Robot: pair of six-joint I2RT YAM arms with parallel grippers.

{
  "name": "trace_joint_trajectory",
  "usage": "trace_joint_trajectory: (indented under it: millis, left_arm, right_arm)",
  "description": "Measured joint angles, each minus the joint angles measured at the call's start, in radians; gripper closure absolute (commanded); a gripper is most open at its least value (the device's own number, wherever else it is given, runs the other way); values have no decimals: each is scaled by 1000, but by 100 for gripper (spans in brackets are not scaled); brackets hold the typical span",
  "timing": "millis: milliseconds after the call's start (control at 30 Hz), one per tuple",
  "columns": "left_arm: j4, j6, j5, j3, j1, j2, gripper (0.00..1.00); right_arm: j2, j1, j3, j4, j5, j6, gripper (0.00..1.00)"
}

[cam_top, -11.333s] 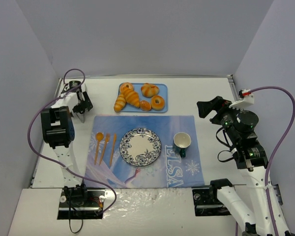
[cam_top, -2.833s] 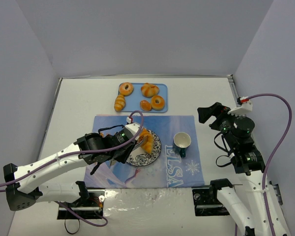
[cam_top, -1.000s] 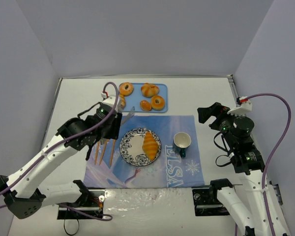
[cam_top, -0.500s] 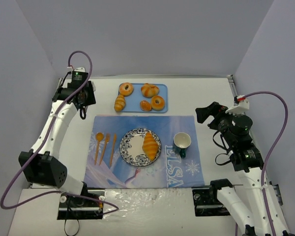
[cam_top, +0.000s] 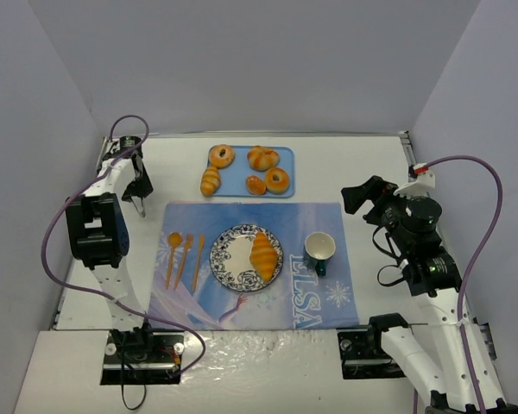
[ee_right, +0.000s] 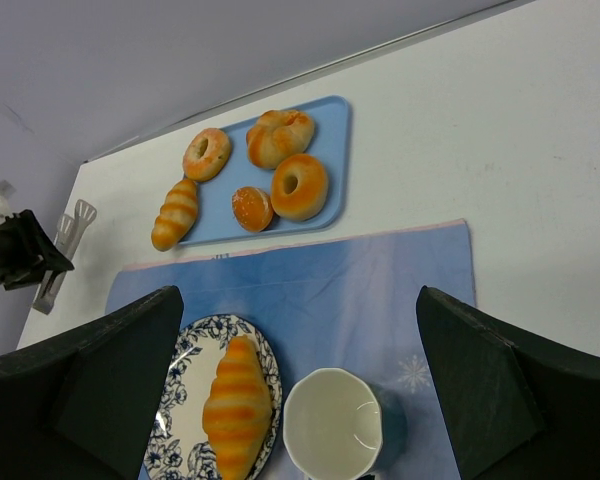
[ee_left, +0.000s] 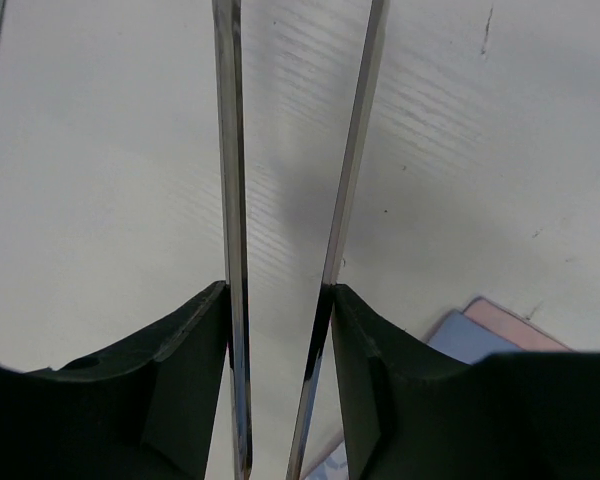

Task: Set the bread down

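Lying on plate (cam_top: 228, 261), bread (cam_top: 263, 254), well apart from left claw (cam_top: 142, 205) holding tongs

Four breads (cam_top: 262, 254), two doughnuts (cam_top: 222, 156), one plate (cam_top: 225, 259), one cup (cam_top: 319, 249), one tray (cam_top: 242, 154), three utensils (cam_top: 186, 256).

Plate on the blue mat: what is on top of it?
One long ridged bread lies on the right half of the plate; nothing else. The pattern beneath it is covered.

lab booth: plain grey walls (cam_top: 242, 60), arms (cam_top: 414, 233) bolted to table (cam_top: 354, 164)
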Motion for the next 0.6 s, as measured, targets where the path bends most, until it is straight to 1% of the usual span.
trace_joint_trajectory:
  millis: [67, 233, 433, 600]
  left_arm:
    - [3, -5, 4, 3, 0, 29, 44]
    - [6, -17, 24, 31, 0, 86, 34]
    - [10, -24, 36, 47, 0, 127, 27]
    - [10, -27, 43, 47, 0, 130, 25]
  right_arm:
    - [0, 0, 0, 0, 0, 0, 0]
    - [0, 0, 0, 0, 0, 0, 0]
    - [-1, 0, 0, 0, 0, 0, 0]
    - [-2, 0, 0, 0, 0, 0, 0]
